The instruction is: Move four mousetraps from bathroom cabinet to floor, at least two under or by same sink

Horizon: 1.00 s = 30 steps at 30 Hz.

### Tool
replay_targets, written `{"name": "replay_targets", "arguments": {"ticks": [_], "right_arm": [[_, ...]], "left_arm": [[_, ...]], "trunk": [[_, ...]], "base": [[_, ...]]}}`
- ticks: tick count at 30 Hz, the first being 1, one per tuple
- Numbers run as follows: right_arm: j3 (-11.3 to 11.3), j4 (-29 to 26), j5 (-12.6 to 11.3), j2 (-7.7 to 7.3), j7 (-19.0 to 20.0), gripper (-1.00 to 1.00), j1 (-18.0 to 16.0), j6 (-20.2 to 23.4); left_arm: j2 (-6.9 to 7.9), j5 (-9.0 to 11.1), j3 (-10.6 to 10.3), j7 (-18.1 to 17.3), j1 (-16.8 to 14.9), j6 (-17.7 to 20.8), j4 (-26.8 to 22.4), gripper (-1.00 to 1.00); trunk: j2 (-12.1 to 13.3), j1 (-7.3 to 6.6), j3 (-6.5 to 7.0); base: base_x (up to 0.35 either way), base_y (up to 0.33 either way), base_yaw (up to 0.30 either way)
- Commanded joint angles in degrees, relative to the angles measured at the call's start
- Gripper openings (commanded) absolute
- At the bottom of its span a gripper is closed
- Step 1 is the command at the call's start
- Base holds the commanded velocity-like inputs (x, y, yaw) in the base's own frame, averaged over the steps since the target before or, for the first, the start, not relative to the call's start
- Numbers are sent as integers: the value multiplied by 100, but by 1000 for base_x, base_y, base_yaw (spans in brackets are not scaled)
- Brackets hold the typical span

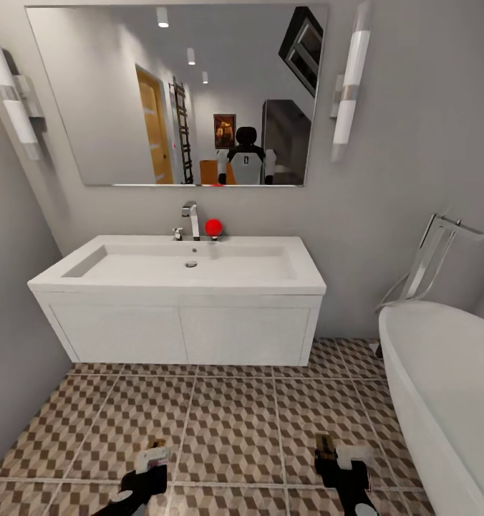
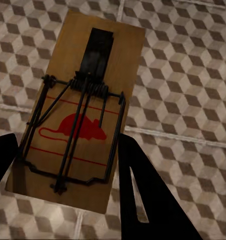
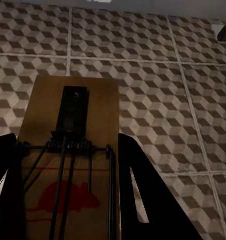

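Observation:
My left gripper (image 1: 153, 462) hangs low over the cube-patterned bathroom floor (image 1: 235, 423), shut on a mousetrap (image 2: 87, 95). This trap is a brown wooden board with dark wire parts and a red mouse print, lying between the black fingers (image 2: 143, 200). My right gripper (image 1: 336, 459) is shut on a second mousetrap (image 3: 72, 125) in the same way. Both traps are held a little above the tiles. Ahead stands the white bathroom sink (image 1: 177, 287) on its boxy vanity, with a chrome tap (image 1: 192, 218). The cabinet and the other mousetraps are out of view.
A white oval bathtub (image 1: 442, 387) fills the right side, with a chrome floor-standing tap (image 1: 432, 258) behind it. A red ball (image 1: 213, 228) sits on the basin's back edge under a wide mirror (image 1: 177, 93). A grey wall (image 1: 13, 344) closes the left.

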Motion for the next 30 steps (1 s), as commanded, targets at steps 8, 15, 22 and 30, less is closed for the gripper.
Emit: {"name": "replay_targets", "arguments": {"ticks": [8,15,22,30], "right_arm": [[107,-795,202,372,-102,-100,-549,1398],[180,-761,214,397,-108,-100,-1066,2170],[195,-734,217,397,-108,-100,-1132,2216],[216,-708,220,382,-101,-100,-1137,2212]], "left_arm": [[435,30,-36,494,-11,1913,-2062,-100],[461,17,-39,1058,-26,2389,-2576,-100],[452,6,-75,1161,-28,2340,-2851,-100],[429,-55,-389,1184,-28,2316,-3060,-100]], "trunk": [[-2,0,-6],[-2,0,-6],[-2,0,-6],[-2,0,-6]], "base": [[0,0,0],[0,0,0],[0,0,0],[0,0,0]]}}
